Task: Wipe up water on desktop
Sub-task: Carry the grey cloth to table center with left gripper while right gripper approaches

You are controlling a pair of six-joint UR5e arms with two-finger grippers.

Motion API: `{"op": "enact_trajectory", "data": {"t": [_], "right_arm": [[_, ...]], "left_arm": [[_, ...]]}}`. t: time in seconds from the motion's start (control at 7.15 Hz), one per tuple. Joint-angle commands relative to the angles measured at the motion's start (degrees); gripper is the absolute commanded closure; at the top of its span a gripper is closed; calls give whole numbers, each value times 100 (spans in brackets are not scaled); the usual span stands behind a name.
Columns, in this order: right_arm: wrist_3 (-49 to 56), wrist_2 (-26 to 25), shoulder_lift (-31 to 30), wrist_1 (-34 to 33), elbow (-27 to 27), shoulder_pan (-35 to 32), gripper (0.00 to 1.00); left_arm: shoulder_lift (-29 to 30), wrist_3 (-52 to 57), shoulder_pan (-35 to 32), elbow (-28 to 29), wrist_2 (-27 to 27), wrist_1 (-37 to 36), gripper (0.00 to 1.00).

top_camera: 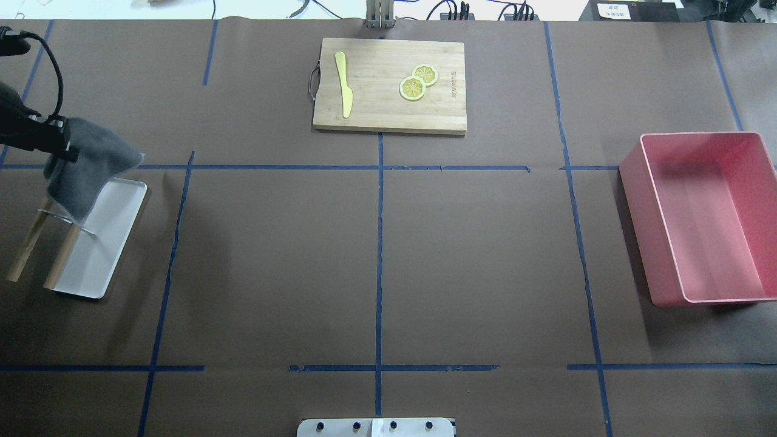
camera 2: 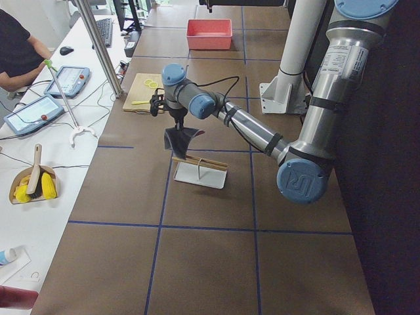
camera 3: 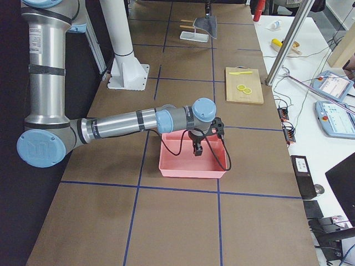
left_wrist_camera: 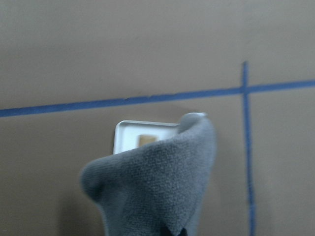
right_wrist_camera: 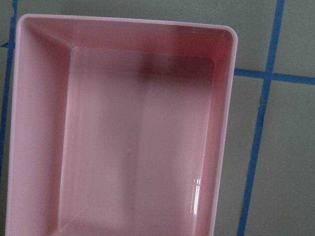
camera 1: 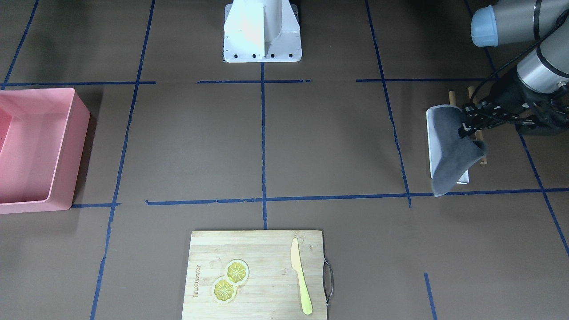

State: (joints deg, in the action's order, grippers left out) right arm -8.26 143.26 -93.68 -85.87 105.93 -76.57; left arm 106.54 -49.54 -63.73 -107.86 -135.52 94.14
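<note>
The dark-brown desktop [top_camera: 473,255] with blue tape lines shows no water that I can make out. My left gripper [top_camera: 61,152] is shut on a grey cloth [top_camera: 85,170], which hangs above the far end of a white tray [top_camera: 103,243] with a wooden rack [top_camera: 27,249]. In the front view the cloth [camera 1: 453,151] drapes over the tray [camera 1: 433,146]. It fills the lower middle of the left wrist view [left_wrist_camera: 157,187]. My right gripper [camera 3: 198,149] hovers over the pink bin [camera 3: 191,166]. I cannot tell whether it is open or shut.
The pink bin [top_camera: 634,218] stands at the right and looks bare inside [right_wrist_camera: 224,123]. A bamboo cutting board [top_camera: 376,109] at the far edge carries a yellow knife [top_camera: 344,85] and two lemon slices [top_camera: 417,84]. The robot's white base [camera 1: 262,31] stands at the near edge.
</note>
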Motion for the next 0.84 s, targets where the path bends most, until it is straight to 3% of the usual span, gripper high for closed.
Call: {"op": "enact_trajectory", "data": {"t": [0.0,0.14,0.28,0.7], "right_arm": [[-2047,-235,51,2021,42,858,0],[-3075,-620,191,2883,50,1185,0],[-3738,-954,392,3379,59,1527,0],[-4682,-2603,981,3401,874,3045,0]], "left_arm": [[908,-1465,762,115,51,8,100],[1278,-2219,1035,212,191,17,100],[1638,-2792,1456,344,662,26,100],[2615,-4035,2257,1089,1543,43,100]]}}
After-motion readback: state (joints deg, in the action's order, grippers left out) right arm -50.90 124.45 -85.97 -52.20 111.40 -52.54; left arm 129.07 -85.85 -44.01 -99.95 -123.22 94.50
